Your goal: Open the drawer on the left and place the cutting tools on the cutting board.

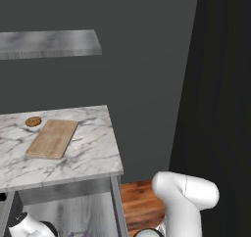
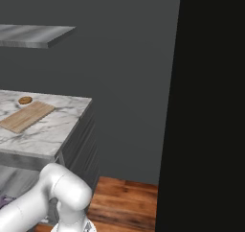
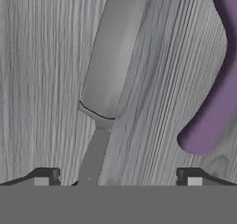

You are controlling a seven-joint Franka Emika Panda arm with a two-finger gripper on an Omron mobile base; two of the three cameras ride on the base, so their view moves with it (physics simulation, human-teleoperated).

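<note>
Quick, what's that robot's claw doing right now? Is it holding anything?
Gripper: open and empty, fingertips spread wide over the knife lying in the drawer, not gripping it. The purple-handled tool lies beside it.

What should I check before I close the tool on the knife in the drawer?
1. Tool open: ok, its tips stand wide apart.
2. Knife between the tips: ok, though it lies nearer the left tip than the right one.
3. Purple-handled tool clear of the grasp: ok, it lies off to one side of the knife, near the right tip.
4. Tips low enough to grip: cannot tell from the hand view.
5. Cutting board free to receive: ok, its top is bare.
6. Round pastry off the board: ok, it sits beside one corner.
</note>
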